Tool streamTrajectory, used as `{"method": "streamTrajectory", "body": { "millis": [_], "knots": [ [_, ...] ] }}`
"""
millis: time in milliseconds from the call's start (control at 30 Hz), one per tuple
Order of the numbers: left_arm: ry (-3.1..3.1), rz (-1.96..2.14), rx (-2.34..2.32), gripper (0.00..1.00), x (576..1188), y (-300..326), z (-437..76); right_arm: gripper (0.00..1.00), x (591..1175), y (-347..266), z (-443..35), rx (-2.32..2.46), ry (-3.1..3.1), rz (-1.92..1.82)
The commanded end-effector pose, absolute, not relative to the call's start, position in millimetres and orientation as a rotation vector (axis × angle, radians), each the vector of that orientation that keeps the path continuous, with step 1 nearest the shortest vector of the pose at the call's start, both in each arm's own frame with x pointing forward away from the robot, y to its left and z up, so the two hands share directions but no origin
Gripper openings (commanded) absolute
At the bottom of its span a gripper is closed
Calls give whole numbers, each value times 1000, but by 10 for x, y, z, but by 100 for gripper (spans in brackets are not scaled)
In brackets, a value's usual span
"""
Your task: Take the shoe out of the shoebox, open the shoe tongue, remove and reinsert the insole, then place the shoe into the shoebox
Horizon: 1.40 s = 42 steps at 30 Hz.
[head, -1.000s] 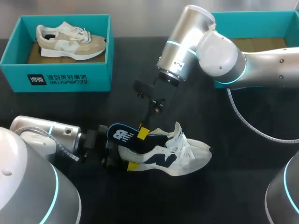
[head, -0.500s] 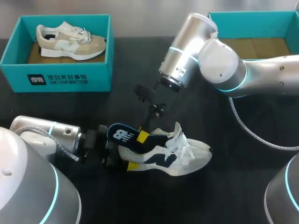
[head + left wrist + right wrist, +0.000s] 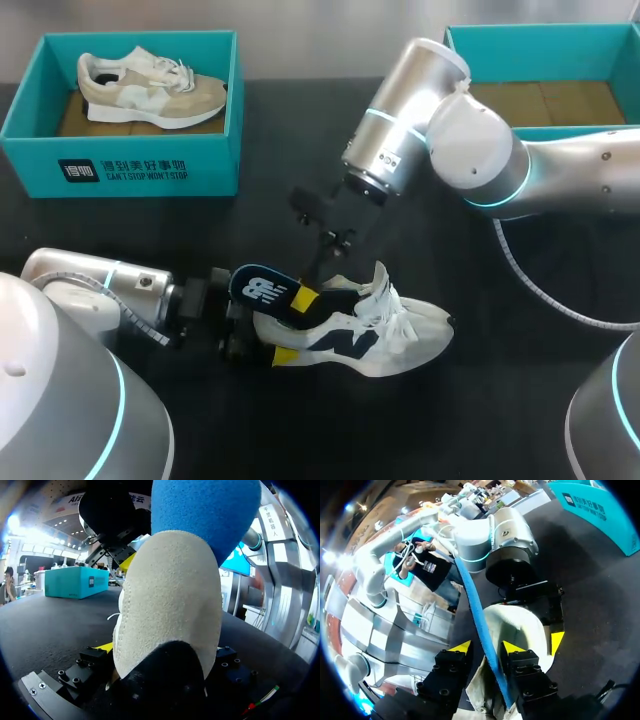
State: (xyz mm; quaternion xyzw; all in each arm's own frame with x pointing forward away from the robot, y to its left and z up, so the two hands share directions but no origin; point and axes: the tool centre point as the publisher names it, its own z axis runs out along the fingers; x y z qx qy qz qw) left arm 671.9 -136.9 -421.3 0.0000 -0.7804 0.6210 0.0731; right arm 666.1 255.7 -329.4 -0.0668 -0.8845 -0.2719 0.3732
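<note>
1. Right arm (image 3: pixel 420 120): the wrist housing has dropped toward 6 o'clock and edged toward 3 o'clock in the head view.
2. Right claw (image 3: pixel 306 296) has kept about the same turn, so its mount still shows about as wide.
3. Its yellow tip has slid slightly toward 6 o'clock along the insole (image 3: pixel 262 288), nearer the shoe (image 3: pixel 390 335).

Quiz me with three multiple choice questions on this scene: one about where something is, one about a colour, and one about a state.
1. Where is the beige shoe? A, on the table; B, in the right teal box; C, in the left teal box.
2. What colour is the underside of the insole? A, red; B, blue; C, green.
3. How is the insole placed? A, sticking up out of the white shoe; B, flat on the table; C, fully inside it.
Answers: 1 C, it lies inside that box. 2 B, blue foam shows. 3 A, it rises from the heel opening.
</note>
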Motion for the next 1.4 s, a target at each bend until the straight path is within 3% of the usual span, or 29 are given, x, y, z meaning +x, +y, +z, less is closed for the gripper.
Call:
{"method": "streamTrajectory", "body": {
  "millis": [33, 167, 1133, 1400],
  "knots": [
    [-2344, 1860, -2, 0, 6731, -1388, -4235, 30, 6632, 2592, -3334, -176, -2264, -701],
    [-2344, 1860, -2, 0, 6731, -1388, -4235, 0, 6631, 2599, -3339, -180, -2264, -705],
    [-2344, 1860, -2, 0, 6731, -1388, -4235, 0, 6698, 2598, -3148, -180, -2305, -753],
    [-2344, 1860, -2, 0, 6731, -1388, -4235, 0, 6894, 2813, -2720, -106, -2289, -961]
  ]
}}
